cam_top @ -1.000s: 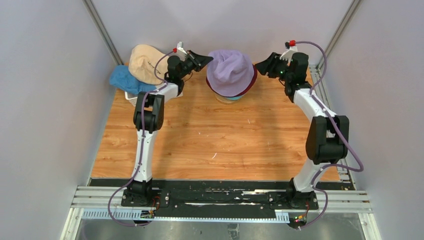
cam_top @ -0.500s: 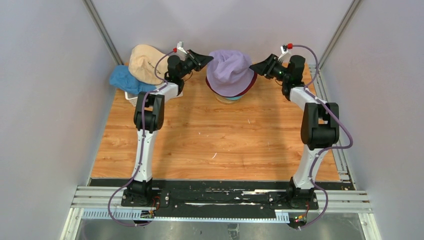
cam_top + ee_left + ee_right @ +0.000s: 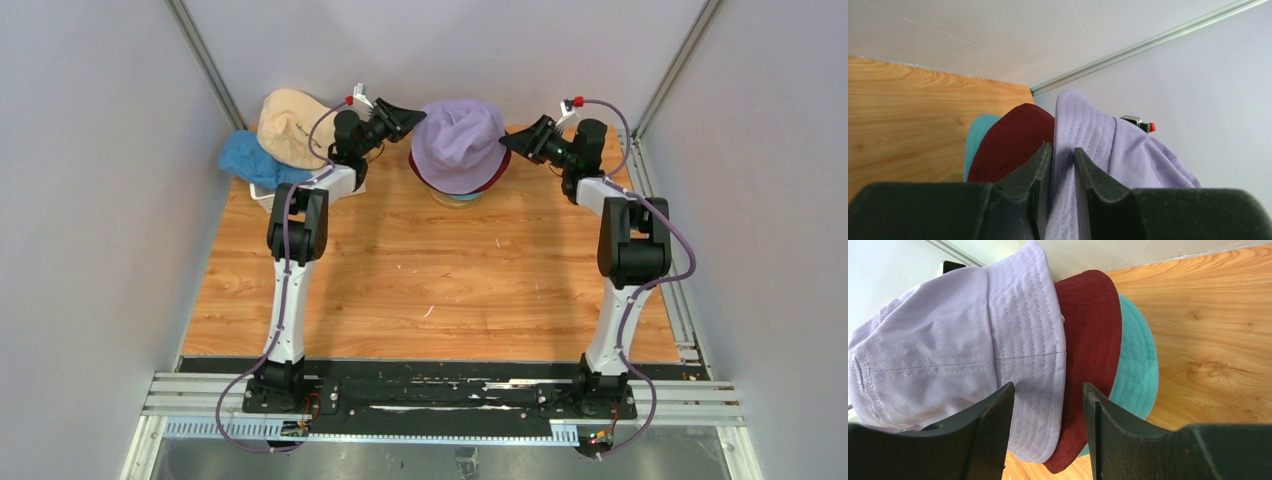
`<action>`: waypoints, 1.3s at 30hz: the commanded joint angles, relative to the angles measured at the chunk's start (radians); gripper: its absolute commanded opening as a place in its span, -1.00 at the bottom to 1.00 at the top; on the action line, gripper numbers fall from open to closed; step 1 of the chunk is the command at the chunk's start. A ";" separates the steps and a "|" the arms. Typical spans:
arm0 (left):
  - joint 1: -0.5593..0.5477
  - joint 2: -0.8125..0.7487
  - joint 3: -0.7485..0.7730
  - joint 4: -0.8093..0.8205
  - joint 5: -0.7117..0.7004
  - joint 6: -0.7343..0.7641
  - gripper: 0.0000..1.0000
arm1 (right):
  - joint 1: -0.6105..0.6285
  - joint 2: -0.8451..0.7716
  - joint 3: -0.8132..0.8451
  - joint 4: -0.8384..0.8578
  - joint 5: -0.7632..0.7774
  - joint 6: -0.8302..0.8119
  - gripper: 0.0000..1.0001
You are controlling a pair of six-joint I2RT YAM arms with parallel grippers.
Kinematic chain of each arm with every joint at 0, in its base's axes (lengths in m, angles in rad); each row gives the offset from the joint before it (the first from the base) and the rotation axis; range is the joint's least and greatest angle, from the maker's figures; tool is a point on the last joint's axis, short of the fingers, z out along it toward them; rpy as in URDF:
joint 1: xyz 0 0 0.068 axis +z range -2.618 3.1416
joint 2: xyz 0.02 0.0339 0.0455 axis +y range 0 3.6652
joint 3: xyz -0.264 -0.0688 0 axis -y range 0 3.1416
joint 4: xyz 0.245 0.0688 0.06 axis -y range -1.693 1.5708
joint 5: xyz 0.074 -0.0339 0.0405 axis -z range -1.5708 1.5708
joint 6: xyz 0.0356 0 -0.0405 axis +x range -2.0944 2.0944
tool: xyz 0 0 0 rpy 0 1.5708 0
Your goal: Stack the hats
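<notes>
A lavender hat lies on top of a dark red hat and a teal hat at the back middle. My left gripper is part open around the lavender hat's left brim; the dark red hat and teal hat show beneath. My right gripper is open at the stack's right side, its jaws around the brims of the lavender hat and dark red hat, with the teal hat beyond. A beige hat lies over a blue hat at the back left.
A white basket peeks out under the blue and beige hats. Grey walls close in the back and both sides. The wooden table runs forward to a black rail at the arm bases.
My right gripper has moved left to the stack's right brim. The left gripper has stayed on the lavender brim. The lavender hat has shifted slightly.
</notes>
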 commanded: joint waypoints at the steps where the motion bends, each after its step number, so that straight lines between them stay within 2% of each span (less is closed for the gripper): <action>1: 0.002 0.011 0.008 0.016 0.027 0.003 -0.48 | -0.027 0.043 0.039 0.126 -0.049 0.078 0.05; 4: 0.002 0.011 0.005 0.015 0.025 0.003 -0.57 | -0.030 0.076 0.046 0.216 -0.084 0.149 0.05; 7: 0.002 0.016 0.002 0.018 0.026 -0.001 -0.70 | -0.040 0.135 0.054 0.398 -0.123 0.305 0.05; 11: 0.002 0.023 -0.002 0.027 0.024 -0.010 -0.73 | -0.056 0.242 0.109 0.673 -0.159 0.559 0.05; 14: 0.002 0.023 -0.006 0.025 0.022 -0.008 -0.74 | -0.059 0.292 0.137 0.771 -0.174 0.666 0.06; 26: 0.001 0.027 -0.010 0.016 0.019 -0.002 -0.75 | -0.053 0.315 0.145 0.830 -0.225 0.737 0.07; 39: -0.001 0.018 -0.018 0.016 0.022 -0.003 -0.75 | -0.029 0.345 0.161 0.765 -0.242 0.699 0.09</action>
